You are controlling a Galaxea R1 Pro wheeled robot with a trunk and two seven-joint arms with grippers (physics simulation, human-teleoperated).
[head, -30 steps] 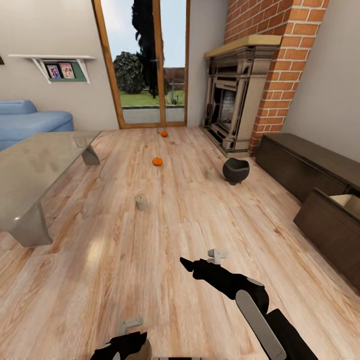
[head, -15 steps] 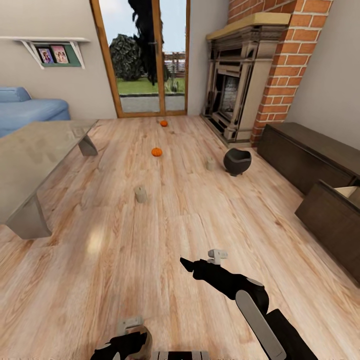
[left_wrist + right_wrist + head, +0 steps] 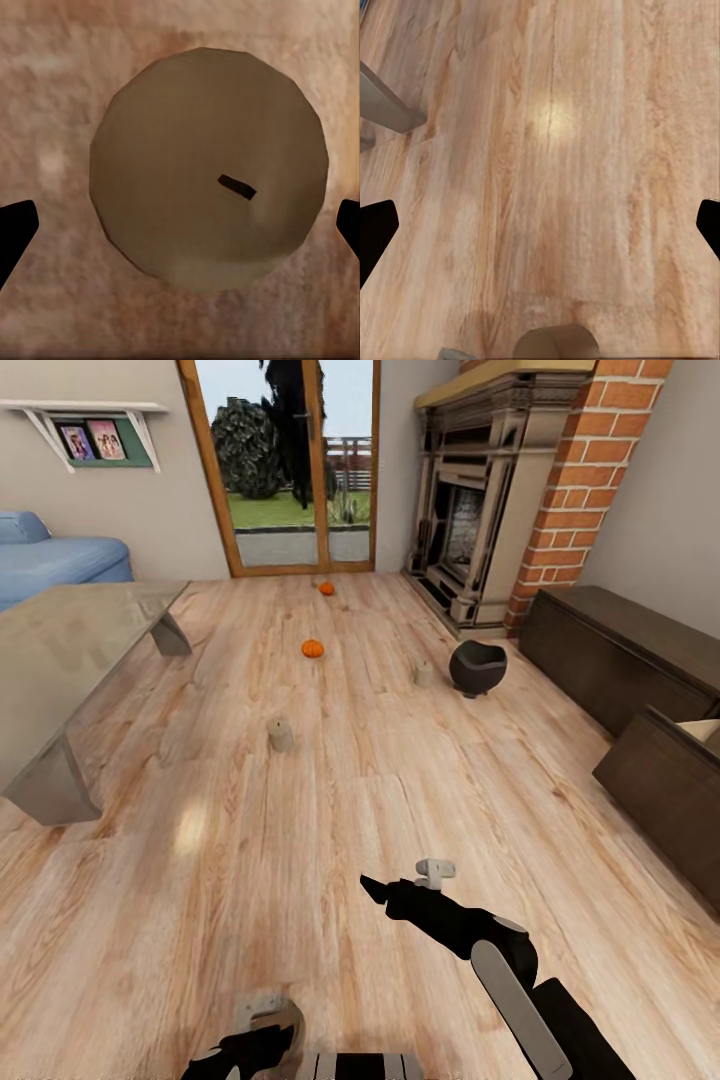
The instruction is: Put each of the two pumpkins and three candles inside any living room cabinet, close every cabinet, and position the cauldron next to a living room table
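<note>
Two orange pumpkins [image 3: 313,648] [image 3: 326,588] lie on the wood floor far ahead. One tan candle [image 3: 281,735] stands mid-floor and another candle [image 3: 424,673] stands beside the black cauldron [image 3: 476,666]. A third candle [image 3: 208,169] is seen end-on between my left gripper's [image 3: 180,225] black fingertips, with a gap on each side; this candle [image 3: 286,1025] is at the bottom edge of the head view by the left gripper [image 3: 250,1050]. My right gripper [image 3: 405,882] hangs open over bare floor. The dark cabinet [image 3: 610,650] runs along the right wall with one drawer [image 3: 665,775] pulled out.
A glass-topped table [image 3: 70,650] on grey legs stands at the left, with a blue sofa [image 3: 50,560] behind it. The fireplace [image 3: 475,500] and brick chimney rise at the back right, next to glass doors [image 3: 290,460].
The whole head view has shifted, so floor things sit higher in the picture now: the camera moved. Both arms keep their pose, and the candle stays by the left gripper.
</note>
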